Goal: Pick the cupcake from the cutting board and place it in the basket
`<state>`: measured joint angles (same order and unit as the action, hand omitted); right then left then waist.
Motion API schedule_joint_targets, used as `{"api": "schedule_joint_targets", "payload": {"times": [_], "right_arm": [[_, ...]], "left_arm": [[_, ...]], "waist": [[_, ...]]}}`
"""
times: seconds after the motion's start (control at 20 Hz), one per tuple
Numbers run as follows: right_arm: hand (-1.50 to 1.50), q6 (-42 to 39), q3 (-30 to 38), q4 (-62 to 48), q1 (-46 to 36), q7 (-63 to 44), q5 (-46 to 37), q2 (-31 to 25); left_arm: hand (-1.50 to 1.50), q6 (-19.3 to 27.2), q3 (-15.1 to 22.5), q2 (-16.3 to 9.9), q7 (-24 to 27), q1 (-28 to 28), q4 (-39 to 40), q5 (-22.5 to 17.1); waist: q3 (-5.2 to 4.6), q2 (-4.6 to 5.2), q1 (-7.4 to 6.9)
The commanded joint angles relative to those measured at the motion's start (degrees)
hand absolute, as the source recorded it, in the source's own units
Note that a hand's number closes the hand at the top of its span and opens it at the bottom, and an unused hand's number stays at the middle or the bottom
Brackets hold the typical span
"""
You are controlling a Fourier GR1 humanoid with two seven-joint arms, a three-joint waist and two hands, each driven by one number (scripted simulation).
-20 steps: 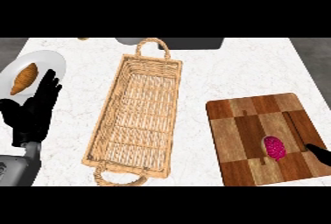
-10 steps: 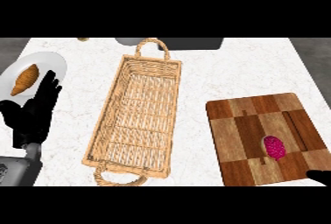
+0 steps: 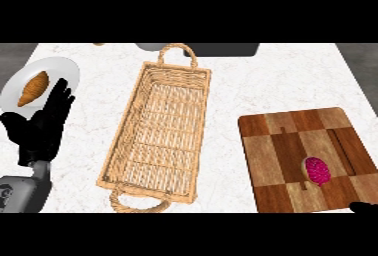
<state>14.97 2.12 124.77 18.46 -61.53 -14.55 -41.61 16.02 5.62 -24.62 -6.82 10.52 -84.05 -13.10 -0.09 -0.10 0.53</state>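
Reaching for the cupcake (image 3: 317, 170)
Right robot hand (image 3: 363, 207) barely shows, near the board (image 3: 284, 150): fingers unreadable. Left robot hand (image 3: 40, 129) rests wide. Approach from above, curl round it squarely.

The counter (image 3: 295, 80) is white marble with faint grey veins. A long wicker basket (image 3: 159, 130) with a loop handle at each end lies on it near the middle, slightly slanted. At the left edge sits a white plate (image 3: 22, 85). A wooden board (image 3: 288, 155) of light and dark strips lies at the right, well apart from the basket, reaching the lower edge.
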Motion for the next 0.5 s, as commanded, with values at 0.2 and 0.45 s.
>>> {"api": "schedule_joint_targets", "payload": {"times": [0.2, 0.45], "right_arm": [[-1.5, 3.0, -4.7, -2.7, 3.7, 5.2, -9.2, 12.4], [-1.5, 2.6, -4.4, -8.0, 0.0, 8.4, -13.6, 16.4]], "left_arm": [[0.0, -3.5, -3.3, 0.9, 1.9, 0.7, 3.3, 1.2], [0.0, -2.0, -3.3, 3.5, -3.4, 2.1, -0.5, 3.2]], "waist": [[0.09, 0.06, -0.08], [0.09, 0.07, -0.26]]}}
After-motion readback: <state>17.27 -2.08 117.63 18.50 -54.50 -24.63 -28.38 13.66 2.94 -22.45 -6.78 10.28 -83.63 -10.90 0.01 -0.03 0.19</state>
